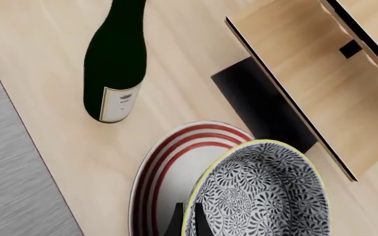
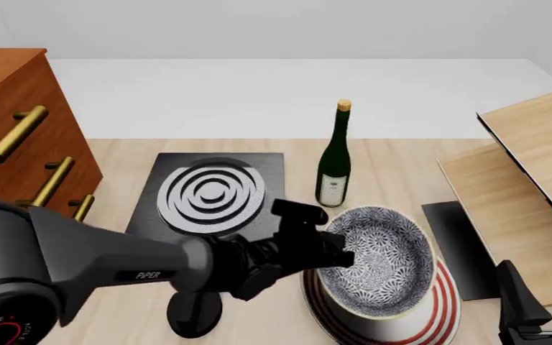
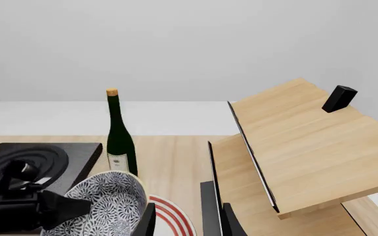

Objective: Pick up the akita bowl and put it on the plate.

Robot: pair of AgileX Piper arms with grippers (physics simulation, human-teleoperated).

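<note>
Fingertips [image 1: 199, 221] of my left gripper [image 1: 187, 222] show only as two dark points at the cut-off edge of the left wrist view, one on each side of the akita bowl's [image 2: 376, 260] pale rim, closed narrow on it. In the front view my own left gripper is in sight at the end of the arm, its fingers at the bowl's left rim. The bowl sits tilted over the plate [image 2: 439, 305], hiding most of it; whether the bowl's base touches the plate I cannot tell.

My right gripper [image 2: 542, 296] is cut off at the front view's lower corner, just right of the plate. Its two fingers stand apart with nothing between them.

Counted: one bowl, one red-ringed plate, one wine bottle [image 2: 335, 156] standing upright just behind the plate, one black slab with grey-white rings [image 2: 212, 194] left of the plate. Right of the plate is one wooden shelf unit [image 2: 535, 180], partly out of frame, with a small dark block [image 3: 339, 98] on its top board. Far left of the plate stands one brown drawer cabinet [image 2: 17, 129], partly cropped, with three brass handles visible.
</note>
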